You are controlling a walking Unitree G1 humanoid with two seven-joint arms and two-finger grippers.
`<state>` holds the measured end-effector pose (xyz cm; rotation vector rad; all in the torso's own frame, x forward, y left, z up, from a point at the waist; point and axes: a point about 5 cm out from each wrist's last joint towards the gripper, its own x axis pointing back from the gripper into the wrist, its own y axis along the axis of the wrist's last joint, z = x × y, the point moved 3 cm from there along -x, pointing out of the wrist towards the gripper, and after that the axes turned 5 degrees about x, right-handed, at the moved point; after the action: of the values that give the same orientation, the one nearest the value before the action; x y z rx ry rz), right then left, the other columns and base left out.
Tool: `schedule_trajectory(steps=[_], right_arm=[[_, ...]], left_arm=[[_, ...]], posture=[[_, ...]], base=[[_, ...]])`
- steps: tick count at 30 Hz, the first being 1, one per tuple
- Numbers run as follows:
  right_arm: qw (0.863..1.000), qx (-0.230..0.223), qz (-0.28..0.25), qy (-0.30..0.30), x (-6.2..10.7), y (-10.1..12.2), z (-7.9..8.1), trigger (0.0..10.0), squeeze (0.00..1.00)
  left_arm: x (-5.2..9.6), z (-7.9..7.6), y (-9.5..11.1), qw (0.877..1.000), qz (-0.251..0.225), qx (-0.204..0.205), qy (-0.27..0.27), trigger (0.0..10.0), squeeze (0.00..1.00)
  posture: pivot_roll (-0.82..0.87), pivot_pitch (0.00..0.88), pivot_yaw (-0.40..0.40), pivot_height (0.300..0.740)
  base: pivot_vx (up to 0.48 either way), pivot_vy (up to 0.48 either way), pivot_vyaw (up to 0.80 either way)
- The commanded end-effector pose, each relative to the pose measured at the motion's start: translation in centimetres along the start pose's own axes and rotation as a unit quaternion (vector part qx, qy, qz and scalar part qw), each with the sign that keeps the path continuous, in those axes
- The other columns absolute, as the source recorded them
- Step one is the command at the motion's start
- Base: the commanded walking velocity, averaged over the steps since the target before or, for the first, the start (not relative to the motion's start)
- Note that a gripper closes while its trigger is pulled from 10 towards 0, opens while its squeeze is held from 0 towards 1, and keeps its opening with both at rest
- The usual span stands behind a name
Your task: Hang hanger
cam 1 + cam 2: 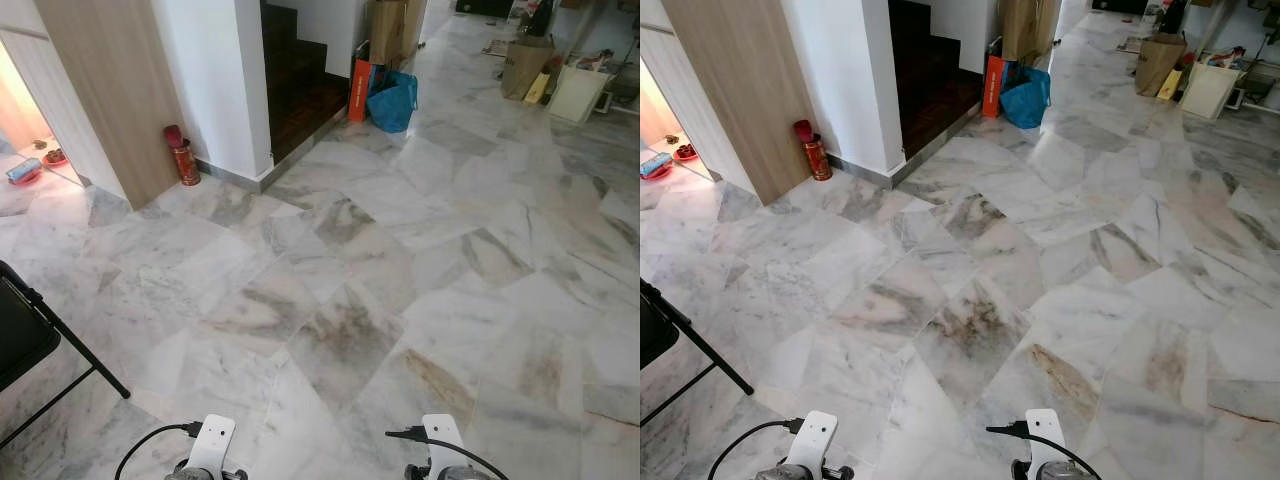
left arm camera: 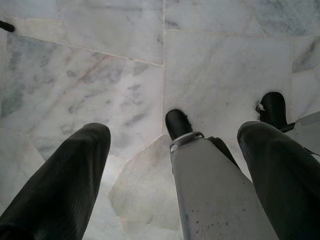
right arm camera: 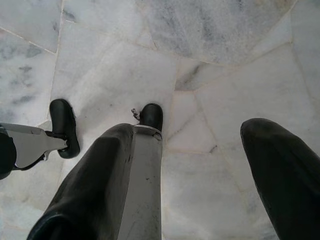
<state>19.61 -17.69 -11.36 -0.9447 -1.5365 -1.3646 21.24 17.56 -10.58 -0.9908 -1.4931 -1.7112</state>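
Hang hanger: not begun, by appearance. Left gripper (image 2: 175, 150) and right gripper (image 3: 190, 150) both spread, grasping nothing, over marble floor (image 1: 400, 280); folding black chair (image 1: 30, 340) at 9 o'clock.

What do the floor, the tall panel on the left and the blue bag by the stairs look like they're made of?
The floor looks like polished marble: grey and brown veins, soft sheen. The tall panel looks like light wood or wood-look laminate, with straight vertical grain and a matte face. The blue bag seems to be thin plastic, crumpled and slightly glossy.
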Motion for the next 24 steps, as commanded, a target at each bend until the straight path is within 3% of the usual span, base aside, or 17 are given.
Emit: schedule_trajectory(steps=[1,24], right_arm=[[0.989,-0.035,-0.144,0.012,1.82,8.84,-2.31,10.0,0.00],[0.990,-0.022,-0.137,0.021,1.74,8.86,-1.61,10.0,0.00]], left_arm=[[-0.07,-0.95,3.96,0.997,-0.052,0.052,-0.030,10.0,0.00],[-0.07,-0.80,3.80,0.997,-0.053,0.042,-0.025,10.0,0.00]], posture=[[-0.12,0.000,-0.022,0.740],[-0.08,0.000,-0.034,0.740]], base=[[0.000,0.000,0.00],[0.000,0.000,0.00]])
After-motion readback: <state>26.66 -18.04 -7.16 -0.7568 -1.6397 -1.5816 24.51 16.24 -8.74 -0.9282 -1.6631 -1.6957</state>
